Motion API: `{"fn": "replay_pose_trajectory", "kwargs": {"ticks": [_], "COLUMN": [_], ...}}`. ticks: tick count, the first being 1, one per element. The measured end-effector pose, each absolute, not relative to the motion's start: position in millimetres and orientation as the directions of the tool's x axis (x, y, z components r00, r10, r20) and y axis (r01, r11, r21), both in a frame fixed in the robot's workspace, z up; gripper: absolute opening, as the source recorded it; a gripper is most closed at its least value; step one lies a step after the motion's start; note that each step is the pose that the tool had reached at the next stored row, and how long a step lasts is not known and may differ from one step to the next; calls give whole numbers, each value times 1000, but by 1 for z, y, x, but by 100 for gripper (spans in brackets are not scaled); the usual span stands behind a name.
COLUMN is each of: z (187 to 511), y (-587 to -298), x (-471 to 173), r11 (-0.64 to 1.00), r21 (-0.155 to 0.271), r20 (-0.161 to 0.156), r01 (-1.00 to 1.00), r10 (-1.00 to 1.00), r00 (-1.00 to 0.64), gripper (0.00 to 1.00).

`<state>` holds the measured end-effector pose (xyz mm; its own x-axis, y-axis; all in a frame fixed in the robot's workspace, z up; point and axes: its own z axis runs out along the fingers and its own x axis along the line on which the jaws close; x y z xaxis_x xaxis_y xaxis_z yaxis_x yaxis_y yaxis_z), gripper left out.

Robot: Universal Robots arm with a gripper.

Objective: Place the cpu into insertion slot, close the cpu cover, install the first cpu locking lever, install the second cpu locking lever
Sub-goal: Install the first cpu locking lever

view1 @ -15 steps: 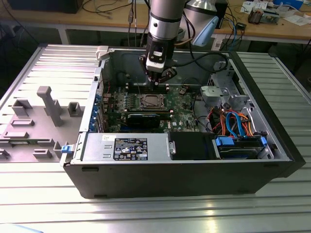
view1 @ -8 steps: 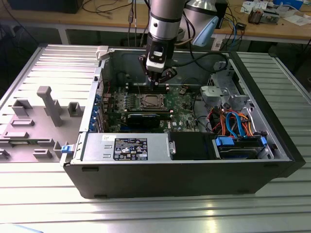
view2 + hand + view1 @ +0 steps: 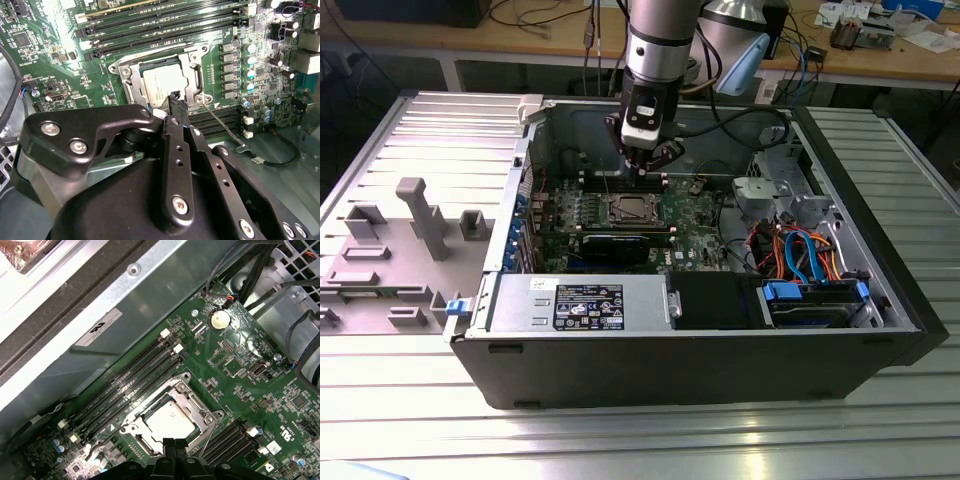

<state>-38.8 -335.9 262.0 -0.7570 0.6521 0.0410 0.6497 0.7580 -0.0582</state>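
As the cpu (image 3: 170, 420) lies seated, closed jaws hang just beside.

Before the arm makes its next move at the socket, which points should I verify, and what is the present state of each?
1. Silver-grey square cpu seated in the silvery-rimmed square insertion slot: ok.
2. Thin silvery frame-shaped cpu cover lying down around the chip: ok.
3. Thin wire locking lever latched: not ok, it sticks out free beyond the socket corner.
4. Other lever latched: cannot tell.
5. Black pincer over the socket edge, fingers shut: ok.
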Motion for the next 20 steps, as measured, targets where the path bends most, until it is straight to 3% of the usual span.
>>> {"fn": "replay_pose_trajectory", "kwargs": {"ticks": [20], "z": [262], "y": [-336], "x": [-39], "r11": [766], "r21": [-58], "r20": [41], "r01": [640], "r10": [643], "r00": [-765], "gripper": [11]}}
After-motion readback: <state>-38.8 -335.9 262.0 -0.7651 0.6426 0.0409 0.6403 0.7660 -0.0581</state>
